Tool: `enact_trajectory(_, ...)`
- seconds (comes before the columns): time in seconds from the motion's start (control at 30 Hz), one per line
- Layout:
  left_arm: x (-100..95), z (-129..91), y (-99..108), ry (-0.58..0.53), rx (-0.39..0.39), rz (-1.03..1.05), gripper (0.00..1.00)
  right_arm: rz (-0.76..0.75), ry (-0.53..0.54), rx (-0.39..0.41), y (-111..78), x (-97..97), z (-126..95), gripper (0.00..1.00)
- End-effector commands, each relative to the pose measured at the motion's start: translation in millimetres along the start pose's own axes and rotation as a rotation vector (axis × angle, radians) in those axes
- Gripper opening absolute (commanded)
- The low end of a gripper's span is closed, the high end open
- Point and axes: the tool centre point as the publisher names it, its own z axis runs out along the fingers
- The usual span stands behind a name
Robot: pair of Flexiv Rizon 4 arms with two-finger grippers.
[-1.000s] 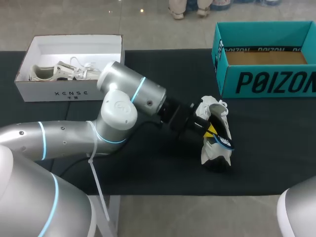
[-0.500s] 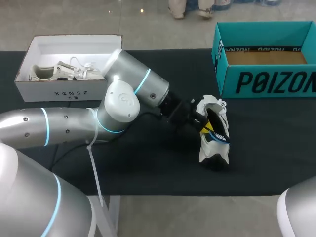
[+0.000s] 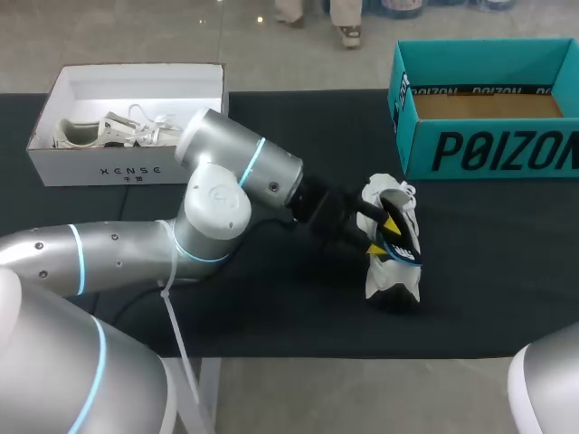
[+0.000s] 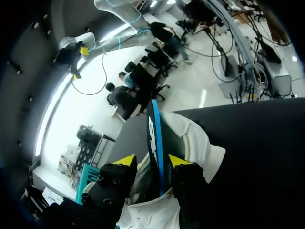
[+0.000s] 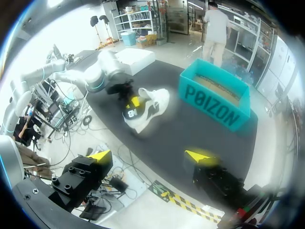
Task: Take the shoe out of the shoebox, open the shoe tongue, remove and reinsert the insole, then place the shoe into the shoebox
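Your left claw (image 4: 151,161) is reaching into the mouth of the white shoe (image 3: 384,282), and its fingers are standing partly spread. The insole (image 4: 153,136) is rising on its edge between the two yellow tips. It is lying close to one finger, while a dark gap is showing on the side of the other finger, so the claw is not pinching it from both sides. The insole is looking thin and flat, dark on its face, with a bright blue band running along the edge. The shoe is made of soft white material with a padded collar, and it is resting on the counter (image 3: 507,271), which is wearing a black matte cloth.

The shoe is sitting outside the shoebox (image 3: 479,149), near its front wall but apart from it. This box is of teal cardboard, open on top, with a plain brown floor inside. At the far left of the counter a white box (image 3: 127,167) is holding another pale shoe (image 3: 109,131) with loose laces.

Your right claw (image 5: 148,156) is hanging off the counter's edge, its fingers spread wide and carrying nothing.
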Motion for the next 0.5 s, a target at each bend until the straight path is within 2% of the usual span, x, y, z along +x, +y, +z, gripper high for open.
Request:
enact_trajectory(0.03,2.9,1.9,-9.1,-0.025,-0.010,-0.001,0.35,0.001,0.004,0.007,3.0,-2.1,0.3,1.00)
enact_trajectory(0.1,3.1,3.8,-10.5,-0.029,-0.008,-0.004,0.28,0.001,0.004,0.007,3.0,-2.1,0.3,1.00)
enact_trajectory(0.2,4.8,6.1,-10.5,-0.026,-0.006,-0.012,0.08,0.001,0.004,0.007,3.0,-2.1,0.3,1.00)
enact_trajectory(0.27,6.7,7.3,-10.0,-0.022,-0.005,-0.019,0.01,0.001,0.004,0.007,3.0,-2.1,0.3,1.00)
enact_trajectory(0.5,4.6,7.8,-5.9,-0.006,-0.007,-0.008,0.00,0.001,0.004,0.007,3.0,-2.1,0.3,1.00)
